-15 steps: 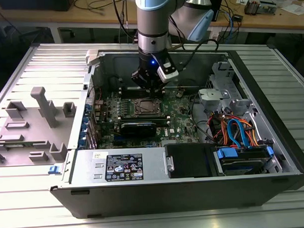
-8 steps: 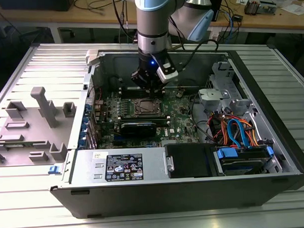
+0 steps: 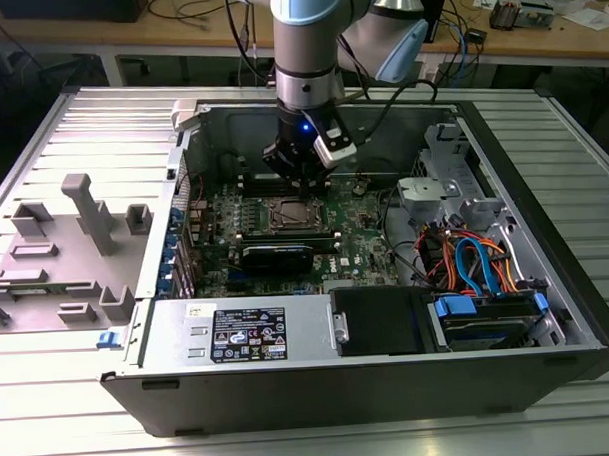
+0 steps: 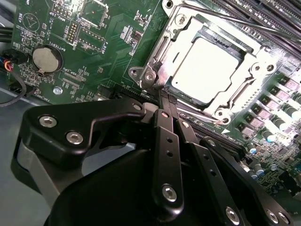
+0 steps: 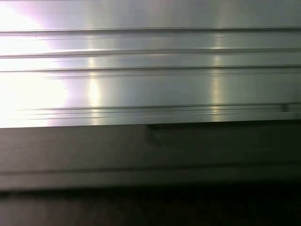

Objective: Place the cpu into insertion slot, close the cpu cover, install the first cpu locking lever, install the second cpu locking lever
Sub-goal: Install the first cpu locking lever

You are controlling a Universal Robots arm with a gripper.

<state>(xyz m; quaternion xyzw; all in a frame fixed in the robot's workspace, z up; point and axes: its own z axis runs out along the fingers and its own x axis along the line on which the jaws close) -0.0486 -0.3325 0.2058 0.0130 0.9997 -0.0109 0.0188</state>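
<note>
Second wrist view shows the cpu [image 4: 207, 70] seated in the insertion slot [image 4: 203, 34] beneath the closed cpu cover [image 4: 256, 70], while the gripper [image 4: 163, 96], clenched on nothing visible, sits at the cover's corner, so lever locking seems in hand, calling for a steady downward, sideways push.

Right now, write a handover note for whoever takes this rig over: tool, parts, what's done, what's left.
Tool: shut, with its tip down at a corner of the socket, inside the open computer case.
Chip: seated in the socket, silver top showing.
Cover: lies flat over the chip's edges.
Done: chip placed, cover closed.
Left: the locking levers. One rod lies along the socket's side. I cannot tell whether either lever is latched, or whether the tool is gripping one.
</note>
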